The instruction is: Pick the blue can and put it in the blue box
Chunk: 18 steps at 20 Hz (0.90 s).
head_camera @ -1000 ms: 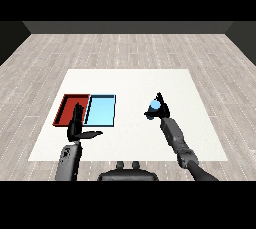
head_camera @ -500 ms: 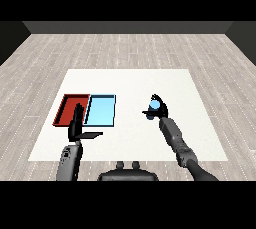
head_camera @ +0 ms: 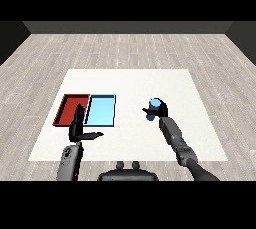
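My right hand is curled round the blue can, which still stands on the table to the right of the two trays. The light blue tray lies flat at the left of the table, with the red tray touching its left side. The can is apart from the blue tray, a short way to its right. My left hand stands upright in front of the trays, fingers straight, thumb pointing right, holding nothing.
The white table stretches behind and to the right of the can. Its front edge runs just below my left hand. Grey plank floor surrounds the table.
My right hand has stayed at the blue can, in about the same place. The left hand has stayed in place.
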Motion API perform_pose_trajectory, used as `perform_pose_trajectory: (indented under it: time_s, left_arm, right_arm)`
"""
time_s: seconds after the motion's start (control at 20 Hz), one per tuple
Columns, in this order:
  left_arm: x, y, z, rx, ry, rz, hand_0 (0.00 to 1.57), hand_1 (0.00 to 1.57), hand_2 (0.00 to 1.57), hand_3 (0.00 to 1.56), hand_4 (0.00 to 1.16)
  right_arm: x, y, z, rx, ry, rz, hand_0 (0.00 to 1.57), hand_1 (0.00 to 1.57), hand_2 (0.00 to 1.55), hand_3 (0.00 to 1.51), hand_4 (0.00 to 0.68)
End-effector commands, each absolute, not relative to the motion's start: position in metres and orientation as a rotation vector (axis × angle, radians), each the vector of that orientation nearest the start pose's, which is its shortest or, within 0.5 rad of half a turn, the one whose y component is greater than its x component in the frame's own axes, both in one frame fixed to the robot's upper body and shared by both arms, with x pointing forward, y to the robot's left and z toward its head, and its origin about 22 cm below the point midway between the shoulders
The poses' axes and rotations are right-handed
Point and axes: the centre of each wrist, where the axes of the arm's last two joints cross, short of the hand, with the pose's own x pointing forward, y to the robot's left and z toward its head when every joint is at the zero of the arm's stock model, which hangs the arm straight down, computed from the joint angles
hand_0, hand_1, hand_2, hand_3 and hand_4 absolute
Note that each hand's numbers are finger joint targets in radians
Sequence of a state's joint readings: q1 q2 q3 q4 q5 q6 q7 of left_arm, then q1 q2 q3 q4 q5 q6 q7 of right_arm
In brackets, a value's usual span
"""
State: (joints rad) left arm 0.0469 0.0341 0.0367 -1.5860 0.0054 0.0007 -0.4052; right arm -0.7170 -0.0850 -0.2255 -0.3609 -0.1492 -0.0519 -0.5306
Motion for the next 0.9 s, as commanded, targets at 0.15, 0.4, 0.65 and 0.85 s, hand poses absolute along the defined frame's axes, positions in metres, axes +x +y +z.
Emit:
perform_pose_trajectory:
  time_s: [0.15, 0.4, 0.65, 0.85]
  left_arm:
    - [0.236, 0.258, 0.013, 0.042, -1.941, -0.008, 0.0, 0.0, 0.0, 0.0, 0.0]
    - [0.241, 0.232, -0.008, 0.038, -1.93, -0.034, 0.0, 0.0, 0.0, 0.0, 0.0]
    - [0.242, 0.224, -0.01, -0.039, -1.907, -0.061, 0.0, 0.0, 0.0, 0.0, 0.0]
    - [0.247, 0.209, -0.004, -0.055, -1.913, -0.07, 0.0, 0.0, 0.0, 0.0, 0.0]
  right_arm:
    - [0.387, -0.202, -0.039, -0.011, -1.673, -0.016, 1.47, 1.47, 1.47, 1.36, 0.47]
    - [0.39, -0.179, -0.033, -0.053, -1.736, 0.013, 1.46, 1.46, 1.48, 1.37, 0.509]
    - [0.392, -0.198, -0.012, 0.005, -1.803, 0.025, 1.46, 1.46, 1.49, 1.39, 0.525]
    - [0.385, -0.159, -0.002, 0.066, -1.81, 0.04, 1.45, 1.45, 1.47, 1.36, 0.534]
